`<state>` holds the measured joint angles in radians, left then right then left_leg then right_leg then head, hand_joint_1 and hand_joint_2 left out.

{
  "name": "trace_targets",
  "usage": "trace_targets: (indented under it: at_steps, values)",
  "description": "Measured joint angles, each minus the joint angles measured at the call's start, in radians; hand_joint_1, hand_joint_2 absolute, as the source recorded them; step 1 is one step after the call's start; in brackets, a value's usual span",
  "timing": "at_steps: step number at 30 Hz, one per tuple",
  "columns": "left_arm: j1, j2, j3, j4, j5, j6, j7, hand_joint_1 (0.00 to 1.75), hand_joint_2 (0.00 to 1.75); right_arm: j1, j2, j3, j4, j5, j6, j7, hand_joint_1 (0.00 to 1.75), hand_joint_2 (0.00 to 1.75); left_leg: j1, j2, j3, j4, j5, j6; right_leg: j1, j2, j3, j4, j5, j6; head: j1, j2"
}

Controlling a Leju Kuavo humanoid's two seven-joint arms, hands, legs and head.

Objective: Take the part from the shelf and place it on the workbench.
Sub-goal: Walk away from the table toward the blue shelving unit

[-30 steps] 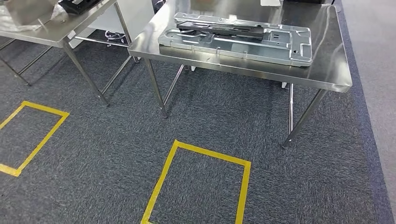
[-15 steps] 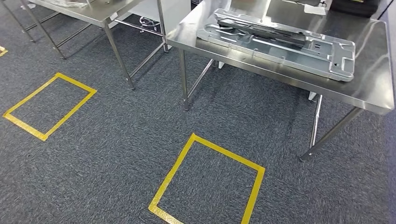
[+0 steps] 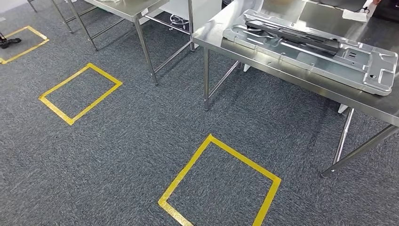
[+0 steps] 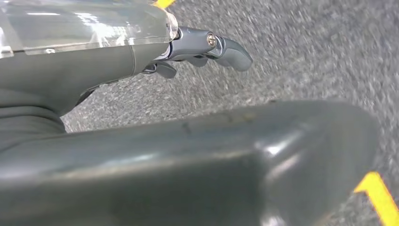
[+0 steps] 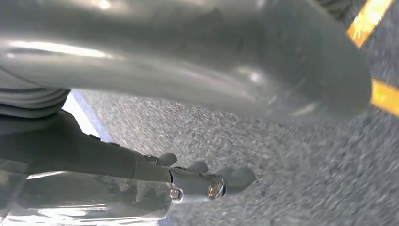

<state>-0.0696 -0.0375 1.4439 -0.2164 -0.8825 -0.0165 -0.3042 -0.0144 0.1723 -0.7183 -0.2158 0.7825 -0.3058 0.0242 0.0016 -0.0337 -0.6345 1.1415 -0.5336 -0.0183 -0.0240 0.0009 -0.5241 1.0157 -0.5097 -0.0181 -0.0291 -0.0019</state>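
A large grey stamped metal plate (image 3: 329, 59) lies flat on the steel workbench (image 3: 277, 12) at the upper right of the head view. A long dark part (image 3: 294, 34) rests on top of the plate. My left hand (image 4: 188, 47) hangs over the grey carpet with its fingers stretched out and nothing in it. My right hand (image 5: 188, 181) hangs the same way over the carpet, fingers out and holding nothing. Both hands are far from the workbench.
A second steel table (image 3: 127, 5) stands at the back left. Yellow tape squares (image 3: 219, 183) (image 3: 80, 92) (image 3: 23, 42) mark the carpet. A white sheet of paper (image 3: 355, 15) lies at the workbench's far right. The workbench legs (image 3: 205, 80) stand close ahead.
The whole picture has shifted: the camera has turned left, so the workbench now sits further right and more tape squares show. The plate and part lie as before.
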Motion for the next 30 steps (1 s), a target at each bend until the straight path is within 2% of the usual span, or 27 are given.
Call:
trace_targets:
  at_steps: [2, 3, 4, 5, 6, 8, 9, 11, 12, 14, 16, 17, 18, 19, 20, 21, 22, 23, 24, 25, 26, 27, 28, 30]
  values:
    - [-0.002, 0.001, 0.000, 0.000, 0.000, 0.001, 0.000, 0.00, 0.00, 0.003, 0.003, 0.000, 0.000, 0.006, 0.001, -0.013, 0.00, 0.00, 0.005, 0.020, -0.059, 0.129, -0.056, -0.010, 0.002, -0.026, -0.004, 0.001, 0.000, -0.001, -0.002, 0.000]
    - [-0.001, 0.002, 0.000, 0.000, 0.000, 0.002, 0.000, 0.00, 0.00, 0.004, 0.004, 0.000, 0.000, 0.008, 0.001, -0.018, 0.00, 0.00, 0.008, 0.024, -0.070, 0.157, -0.060, -0.013, 0.002, -0.039, -0.005, 0.002, -0.001, 0.000, -0.002, 0.000]
    - [0.001, 0.002, 0.000, 0.000, 0.000, 0.002, 0.001, 0.00, 0.00, 0.004, 0.005, 0.000, 0.000, 0.010, 0.002, -0.022, 0.00, 0.00, 0.010, 0.027, -0.062, 0.147, -0.046, -0.015, 0.001, -0.051, -0.005, 0.002, -0.001, 0.001, -0.002, 0.000]
    - [0.002, 0.002, 0.000, 0.000, 0.000, 0.003, 0.002, 0.00, 0.00, 0.004, 0.007, 0.000, 0.000, 0.012, 0.003, -0.026, 0.00, 0.00, 0.012, 0.035, -0.031, 0.093, -0.015, -0.015, 0.001, -0.062, -0.003, 0.002, -0.002, 0.003, -0.002, 0.000]
    - [0.003, 0.003, 0.000, 0.000, 0.001, 0.003, 0.002, 0.00, 0.00, 0.003, 0.009, 0.000, 0.000, 0.012, 0.004, -0.030, 0.00, 0.00, 0.013, 0.053, 0.012, 0.016, 0.018, -0.014, 0.001, -0.073, -0.001, 0.002, -0.004, 0.006, -0.002, 0.000]
    - [-0.001, 0.004, 0.000, 0.000, 0.001, 0.003, 0.005, 0.00, 0.00, 0.003, 0.014, 0.000, 0.000, 0.013, 0.005, -0.035, 0.00, 0.00, 0.007, 0.090, 0.075, -0.104, 0.054, -0.005, 0.004, -0.091, 0.006, 0.001, -0.007, 0.016, -0.001, 0.000]
    - [-0.002, 0.005, 0.000, 0.000, 0.000, 0.002, 0.006, 0.00, 0.00, 0.002, 0.016, 0.000, 0.000, 0.013, 0.007, -0.036, 0.00, 0.00, 0.003, 0.100, 0.085, -0.127, 0.056, 0.001, 0.005, -0.098, 0.008, 0.000, -0.007, 0.023, 0.000, 0.000]
    - [-0.001, 0.006, 0.000, 0.000, 0.000, 0.001, 0.008, 0.00, 0.00, 0.000, 0.020, 0.000, 0.000, 0.015, 0.014, -0.035, 0.00, 0.00, -0.003, 0.085, 0.080, -0.132, 0.057, 0.015, 0.004, -0.113, 0.014, -0.004, -0.006, 0.037, 0.001, 0.000]
    - [0.000, 0.007, 0.000, 0.000, 0.000, 0.001, 0.009, 0.00, 0.00, -0.002, 0.022, 0.000, 0.000, 0.015, 0.016, -0.033, 0.00, 0.00, -0.002, 0.075, 0.083, -0.137, 0.061, 0.021, 0.002, -0.112, 0.018, -0.004, -0.009, 0.045, 0.001, 0.000]
    - [0.002, 0.006, 0.000, 0.000, -0.002, 0.000, 0.013, 0.00, 0.00, 0.000, 0.025, 0.000, 0.000, 0.015, 0.021, -0.028, 0.00, 0.00, 0.001, 0.056, 0.089, -0.151, 0.072, 0.036, 0.001, -0.072, 0.004, 0.033, -0.041, 0.053, 0.002, 0.000]
    - [0.000, 0.005, 0.000, 0.000, -0.007, 0.001, 0.019, 0.00, 0.00, 0.006, 0.026, -0.001, 0.000, 0.014, 0.025, -0.021, 0.00, 0.00, -0.001, 0.036, 0.087, -0.156, 0.080, 0.047, 0.002, -0.020, -0.056, 0.149, -0.105, 0.052, 0.004, 0.000]
    - [-0.001, 0.005, 0.000, 0.000, -0.011, 0.001, 0.022, 0.00, 0.00, 0.009, 0.026, -0.004, 0.000, 0.014, 0.028, -0.017, 0.00, 0.00, -0.004, 0.024, 0.084, -0.155, 0.081, 0.050, 0.003, -0.009, -0.093, 0.216, -0.130, 0.050, 0.004, 0.000]
    - [-0.002, 0.005, 0.000, 0.000, -0.014, 0.002, 0.024, 0.00, 0.00, 0.011, 0.026, -0.007, 0.000, 0.013, 0.031, -0.015, 0.00, 0.00, -0.007, 0.011, 0.082, -0.154, 0.082, 0.051, 0.005, -0.004, -0.119, 0.263, -0.140, 0.048, 0.004, 0.000]
    - [-0.002, 0.005, 0.000, 0.000, -0.016, 0.002, 0.026, 0.00, 0.00, 0.014, 0.026, -0.010, 0.000, 0.013, 0.033, -0.014, 0.00, 0.00, -0.010, -0.004, 0.082, -0.153, 0.082, 0.052, 0.006, -0.002, -0.130, 0.275, -0.129, 0.045, 0.004, 0.000]
    - [-0.002, 0.005, 0.000, 0.000, -0.018, 0.002, 0.026, 0.00, 0.00, 0.016, 0.026, -0.012, 0.000, 0.013, 0.035, -0.014, 0.00, 0.00, -0.012, -0.018, 0.082, -0.151, 0.082, 0.053, 0.008, 0.001, -0.120, 0.247, -0.099, 0.041, 0.004, 0.000]
    - [-0.002, 0.005, 0.000, 0.000, -0.018, 0.002, 0.027, 0.00, 0.00, 0.019, 0.026, -0.014, 0.000, 0.013, 0.036, -0.014, 0.00, 0.00, -0.013, -0.032, 0.083, -0.150, 0.081, 0.053, 0.010, 0.012, -0.093, 0.183, -0.056, 0.034, 0.004, 0.000]
    - [-0.002, 0.005, 0.000, 0.000, -0.018, 0.002, 0.027, 0.00, 0.00, 0.021, 0.026, -0.014, 0.000, 0.013, 0.036, -0.014, 0.00, 0.00, -0.013, -0.044, 0.082, -0.147, 0.081, 0.052, 0.012, 0.035, -0.063, 0.114, -0.022, 0.026, 0.004, 0.000]
    - [-0.003, 0.004, 0.000, 0.000, -0.019, 0.002, 0.027, 0.00, 0.00, 0.023, 0.026, -0.016, -0.001, 0.013, 0.036, -0.014, 0.00, 0.00, -0.015, -0.056, 0.081, -0.144, 0.080, 0.050, 0.013, 0.056, -0.038, 0.054, 0.002, 0.020, 0.003, 0.000]
    - [-0.004, 0.003, 0.000, 0.000, -0.020, 0.002, 0.027, 0.00, 0.00, 0.024, 0.026, -0.018, -0.001, 0.013, 0.037, -0.013, 0.00, 0.00, -0.014, -0.066, 0.077, -0.142, 0.080, 0.047, 0.015, 0.072, -0.022, 0.015, 0.015, 0.016, 0.003, 0.000]
    - [-0.004, 0.002, 0.000, 0.001, -0.021, 0.002, 0.026, 0.00, 0.00, 0.024, 0.026, -0.021, -0.002, 0.013, 0.039, -0.013, 0.00, 0.00, -0.013, -0.074, 0.073, -0.141, 0.081, 0.042, 0.017, 0.077, -0.018, 0.002, 0.014, 0.013, 0.003, 0.000]
    - [-0.004, 0.001, -0.001, 0.001, -0.022, 0.002, 0.025, 0.00, 0.00, 0.024, 0.026, -0.024, -0.004, 0.012, 0.043, -0.013, 0.00, 0.00, -0.012, -0.084, 0.069, -0.141, 0.082, 0.036, 0.018, 0.067, -0.017, -0.003, 0.015, 0.012, 0.003, 0.000]
    - [-0.003, 0.003, -0.001, 0.001, -0.024, 0.002, 0.023, 0.00, 0.00, 0.024, 0.026, -0.028, -0.006, 0.012, 0.048, -0.014, 0.00, 0.00, -0.011, -0.086, 0.067, -0.140, 0.082, 0.031, 0.017, 0.054, -0.015, -0.007, 0.018, 0.009, 0.004, 0.000]
    - [-0.002, 0.004, -0.001, 0.001, -0.025, 0.002, 0.022, 0.00, 0.00, 0.024, 0.026, -0.032, -0.008, 0.012, 0.052, -0.014, 0.00, 0.00, -0.011, -0.072, 0.063, -0.132, 0.076, 0.027, 0.014, 0.042, -0.010, -0.014, 0.021, 0.004, 0.003, 0.000]
    - [-0.005, 0.006, -0.001, 0.001, -0.027, 0.002, 0.022, 0.00, 0.00, 0.028, 0.026, -0.039, -0.010, 0.011, 0.060, -0.016, 0.00, 0.00, -0.009, -0.021, 0.034, -0.065, 0.034, 0.016, 0.009, 0.013, -0.002, -0.026, 0.025, -0.005, -0.001, 0.000]
